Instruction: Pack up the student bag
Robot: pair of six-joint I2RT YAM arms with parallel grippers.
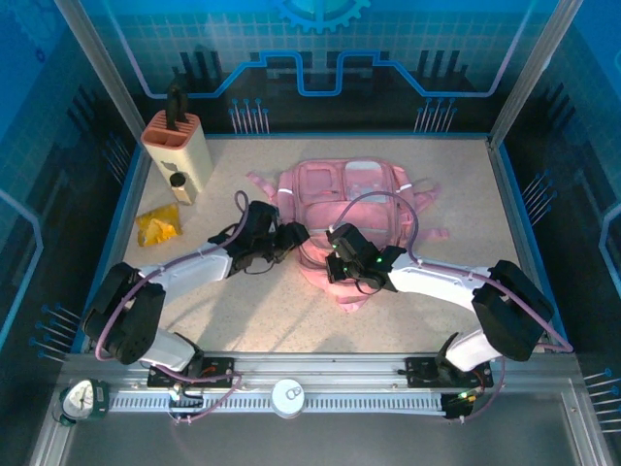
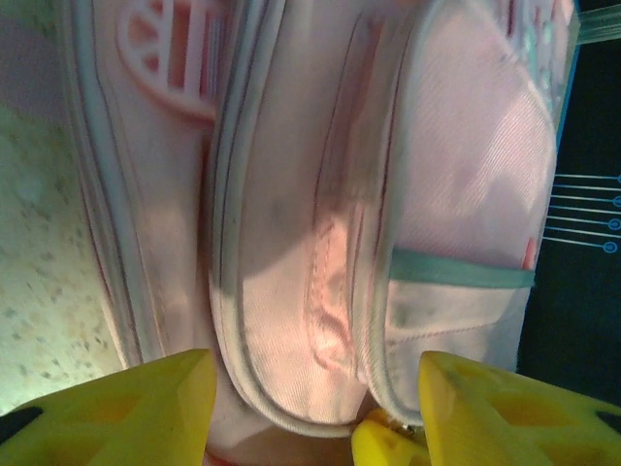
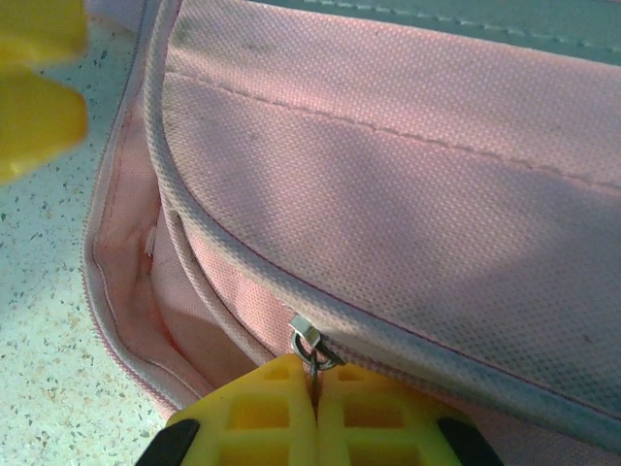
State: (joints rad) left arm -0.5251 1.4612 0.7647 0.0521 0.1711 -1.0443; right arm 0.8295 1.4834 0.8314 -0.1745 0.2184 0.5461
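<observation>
Pink bag lies flat; right pincer pinches its zip pull, likely to open a pocket; left pincer gapes at its edge.

Look: student bag, soft pink fabric, clear front windows
Pose: flat, front up
Place: against right pincer, which pinches its zip pull
Zip: partly open

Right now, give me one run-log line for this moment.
left gripper: open, facing student bag | right gripper: shut on zip pull | zip: partly open
</observation>
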